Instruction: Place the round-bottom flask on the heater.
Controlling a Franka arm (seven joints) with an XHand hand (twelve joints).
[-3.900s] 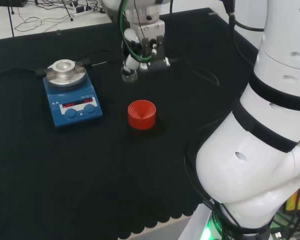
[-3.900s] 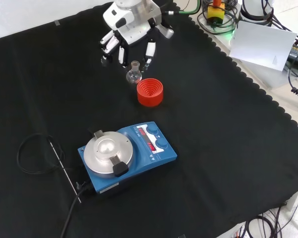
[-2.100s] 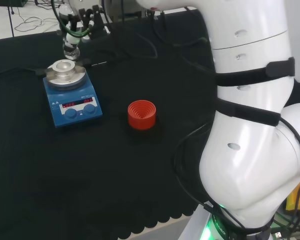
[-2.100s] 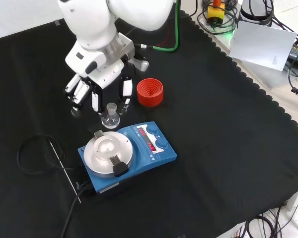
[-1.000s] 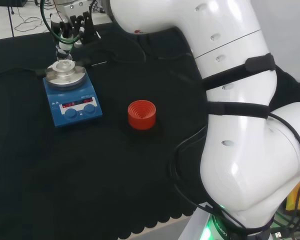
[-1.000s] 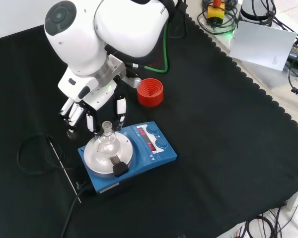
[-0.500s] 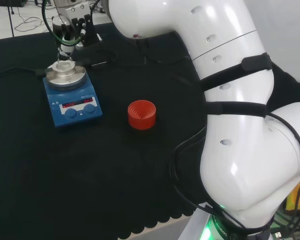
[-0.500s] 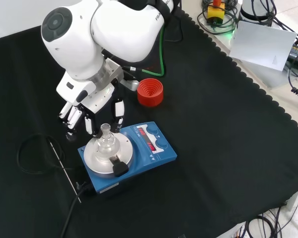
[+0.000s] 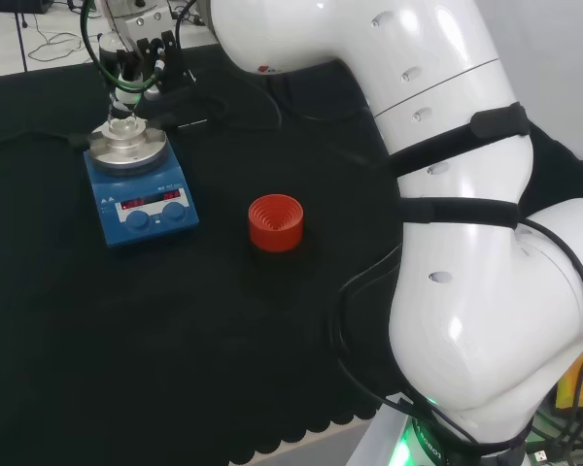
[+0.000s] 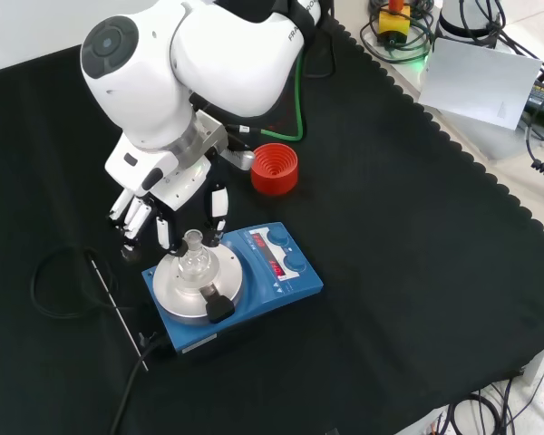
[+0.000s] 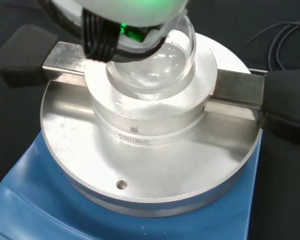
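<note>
The round-bottom flask point(image 10: 193, 261) sits upright on the heater point(image 10: 231, 287), bulb down in the recess of the metal block at the middle of the round plate, neck pointing straight up. Its long axis runs vertically, from bulb to mouth. In the wrist view the clear bulb point(image 11: 152, 60) rests in the raised block, with the heater's silver plate point(image 11: 155, 165) around it and the blue housing under that; the neck is hidden there behind a blurred white part of my hand.

In the front view my hand point(image 10: 170, 201) stands directly above and behind the flask, fingers point(image 10: 218, 207) pointing down on either side of the neck. From this view I judge them curled about the neck; I cannot confirm contact. In the head view my hand point(image 9: 136, 50) is above the flask point(image 9: 124, 124), which is hard to make out against the heater point(image 9: 139, 186).

The front view gives the heater's two knobs and lit panel facing right. The red ribbed stand point(image 10: 274, 168) is on the cloth point(image 10: 417, 254), apart from the heater and with nothing on it; in the head view the stand point(image 9: 275, 222) lies to the heater's right.
</note>
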